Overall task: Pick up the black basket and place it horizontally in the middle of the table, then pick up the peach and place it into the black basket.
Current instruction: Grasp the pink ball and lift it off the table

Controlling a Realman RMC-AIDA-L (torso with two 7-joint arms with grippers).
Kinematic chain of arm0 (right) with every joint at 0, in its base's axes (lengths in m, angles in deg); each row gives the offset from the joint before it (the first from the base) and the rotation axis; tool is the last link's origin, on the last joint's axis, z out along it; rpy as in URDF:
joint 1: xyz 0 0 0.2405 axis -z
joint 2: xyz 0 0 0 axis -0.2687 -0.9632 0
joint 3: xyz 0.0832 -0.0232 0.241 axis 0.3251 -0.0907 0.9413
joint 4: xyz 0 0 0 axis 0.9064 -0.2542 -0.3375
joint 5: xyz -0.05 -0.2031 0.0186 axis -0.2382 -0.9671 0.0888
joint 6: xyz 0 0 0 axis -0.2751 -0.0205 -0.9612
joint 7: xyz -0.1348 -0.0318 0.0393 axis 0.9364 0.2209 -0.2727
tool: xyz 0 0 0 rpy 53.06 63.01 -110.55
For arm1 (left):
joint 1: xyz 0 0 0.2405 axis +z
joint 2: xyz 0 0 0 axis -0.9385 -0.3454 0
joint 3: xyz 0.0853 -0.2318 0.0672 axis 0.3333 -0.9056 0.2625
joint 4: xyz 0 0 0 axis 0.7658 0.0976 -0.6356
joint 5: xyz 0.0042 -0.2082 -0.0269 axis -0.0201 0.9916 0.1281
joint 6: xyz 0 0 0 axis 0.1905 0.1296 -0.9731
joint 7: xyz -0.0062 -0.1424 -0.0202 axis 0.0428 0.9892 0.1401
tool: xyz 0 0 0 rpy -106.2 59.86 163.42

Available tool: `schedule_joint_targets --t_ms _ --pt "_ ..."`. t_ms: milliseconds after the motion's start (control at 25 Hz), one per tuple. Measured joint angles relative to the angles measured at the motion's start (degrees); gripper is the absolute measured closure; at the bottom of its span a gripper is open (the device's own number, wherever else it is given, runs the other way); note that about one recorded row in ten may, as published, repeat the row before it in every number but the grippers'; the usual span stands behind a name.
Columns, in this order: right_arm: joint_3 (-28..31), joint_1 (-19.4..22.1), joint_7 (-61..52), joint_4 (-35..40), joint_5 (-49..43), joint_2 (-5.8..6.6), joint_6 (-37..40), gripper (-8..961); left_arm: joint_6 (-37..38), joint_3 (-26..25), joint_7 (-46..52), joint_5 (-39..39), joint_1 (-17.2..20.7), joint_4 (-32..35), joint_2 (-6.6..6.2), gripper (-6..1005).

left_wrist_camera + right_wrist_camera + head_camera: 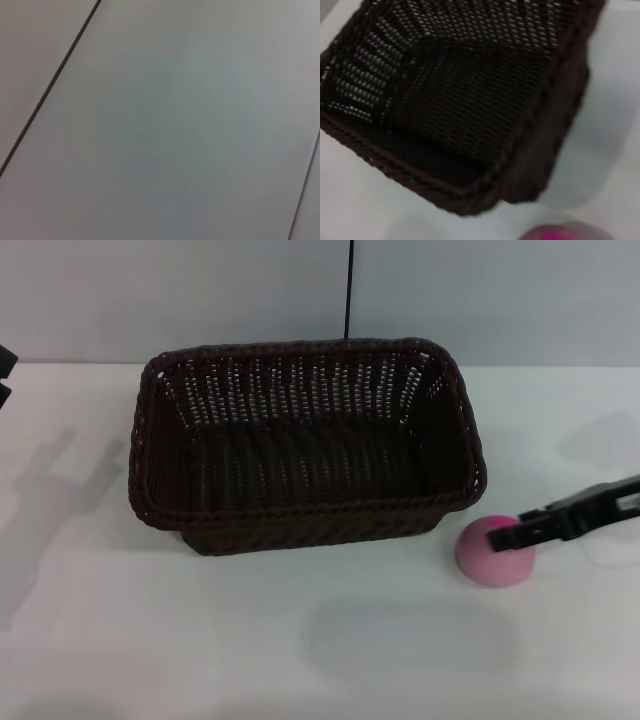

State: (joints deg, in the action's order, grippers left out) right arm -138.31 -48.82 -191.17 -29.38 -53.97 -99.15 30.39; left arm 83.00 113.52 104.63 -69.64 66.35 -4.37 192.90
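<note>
The black basket (305,445) sits on the white table (150,640) with its long side running across the head view, roughly in the middle and upright, its open mouth facing up. Nothing lies inside it — only the dark woven floor and the open-weave sloping walls show. The right wrist view looks down into the same basket (465,100), one rounded corner and its braided rim nearest the camera.

The peach (494,550) rests on the table just beside the basket's near right corner, outside it and a little apart from the wall. A sliver of its magenta skin (560,234) shows in the right wrist view.

The right gripper (520,534) reaches in from the right edge, low over the table, its dark fingers (575,515) lying against the top of the peach. Whether they are closed on the fruit or merely touching it I cannot tell.

The left gripper (5,375) shows only as a dark bit at the far left edge — well apart from the basket; it is open. The left wrist view shows only a plain grey surface crossed by thin dark lines.
</note>
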Motion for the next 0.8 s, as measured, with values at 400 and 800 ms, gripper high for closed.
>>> schedule_joint_targets --t_ms 400,800 --pt "-7.47 -3.63 -0.34 -8.07 0.04 0.23 -5.41 302 0.32 -0.07 0.34 -0.03 -0.23 -1.14 0.00 247" --pt "-6.64 -0.95 -3.05 -1.55 -1.21 0.36 -1.72 437 -0.12 -0.09 0.34 0.04 -0.80 -1.22 -0.14 249"
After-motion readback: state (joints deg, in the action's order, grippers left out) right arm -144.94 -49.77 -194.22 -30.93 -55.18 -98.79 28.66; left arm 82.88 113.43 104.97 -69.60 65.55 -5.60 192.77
